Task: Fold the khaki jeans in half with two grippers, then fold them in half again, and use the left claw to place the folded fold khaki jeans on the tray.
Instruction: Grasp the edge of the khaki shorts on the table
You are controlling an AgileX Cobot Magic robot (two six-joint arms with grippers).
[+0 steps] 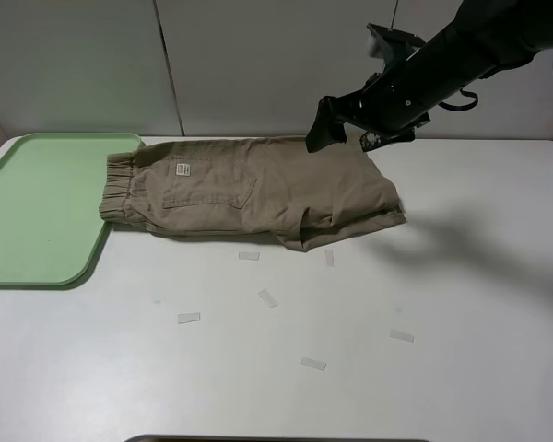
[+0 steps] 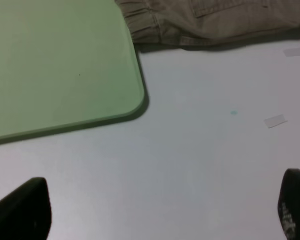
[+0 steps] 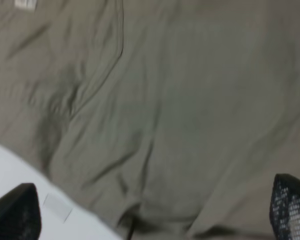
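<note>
Both sets of jaws wide, nothing held
Khaki jeans (image 1: 258,193) lie folded lengthwise on the white table (image 1: 369,378), waistband at the mint tray (image 1: 37,212) rim. The right gripper (image 1: 321,136) hangs just above their far leg end — spread wide and empty. The left claw (image 2: 155,210) hovers over bare table near the tray's corner — fingers well apart, gripping nothing.
</note>
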